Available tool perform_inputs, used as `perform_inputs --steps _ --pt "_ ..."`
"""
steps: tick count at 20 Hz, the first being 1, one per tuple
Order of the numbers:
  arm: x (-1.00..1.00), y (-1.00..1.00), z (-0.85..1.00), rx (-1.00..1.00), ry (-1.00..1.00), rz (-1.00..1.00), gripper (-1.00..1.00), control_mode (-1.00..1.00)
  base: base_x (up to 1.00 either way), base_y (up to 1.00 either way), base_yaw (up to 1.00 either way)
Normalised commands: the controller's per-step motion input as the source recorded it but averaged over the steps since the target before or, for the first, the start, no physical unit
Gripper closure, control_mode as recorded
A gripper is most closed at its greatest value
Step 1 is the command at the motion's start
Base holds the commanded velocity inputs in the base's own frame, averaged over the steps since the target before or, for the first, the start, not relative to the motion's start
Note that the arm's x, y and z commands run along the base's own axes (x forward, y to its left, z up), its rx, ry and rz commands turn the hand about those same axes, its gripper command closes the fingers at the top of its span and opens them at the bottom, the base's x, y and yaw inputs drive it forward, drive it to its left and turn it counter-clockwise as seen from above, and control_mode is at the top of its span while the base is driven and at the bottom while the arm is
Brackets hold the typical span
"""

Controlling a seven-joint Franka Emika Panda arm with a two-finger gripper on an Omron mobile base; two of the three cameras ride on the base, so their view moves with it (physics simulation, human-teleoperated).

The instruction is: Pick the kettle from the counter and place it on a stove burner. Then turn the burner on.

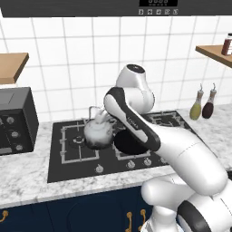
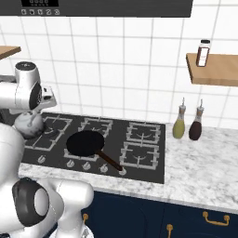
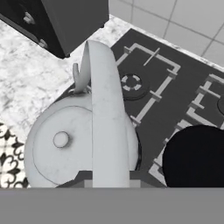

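On the far left a black toaster oven sits on the white marble desk; just right of it begins the black cooktop; over the cooktop's left side the silver kettle hangs above the large stove burner, its arched handle rising toward the arm's wrist; in the hand view the handle runs straight down into the pincer, so the pincer appears closed on the kettle's handle, though its fingertips are hidden at the frame's bottom edge; right of the kettle a black frying pan rests on the middle burner; further right stand two bottles near the wall. The carrying step looks under way; next, judging from this, the kettle needs lowering squarely onto the grate, clear of the pan, before releasing and reaching for a front knob.
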Motion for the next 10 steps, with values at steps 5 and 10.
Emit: perform_inputs --steps 5,10 --pt "0.54 0.55 -0.26 -0.01 0.04 -0.05 1.0 -1.0 0.0 0.0 0.0" --pt "0.62 0.64 -0.26 -0.01 0.05 -0.06 1.0 -1.0 0.0 0.0 0.0"
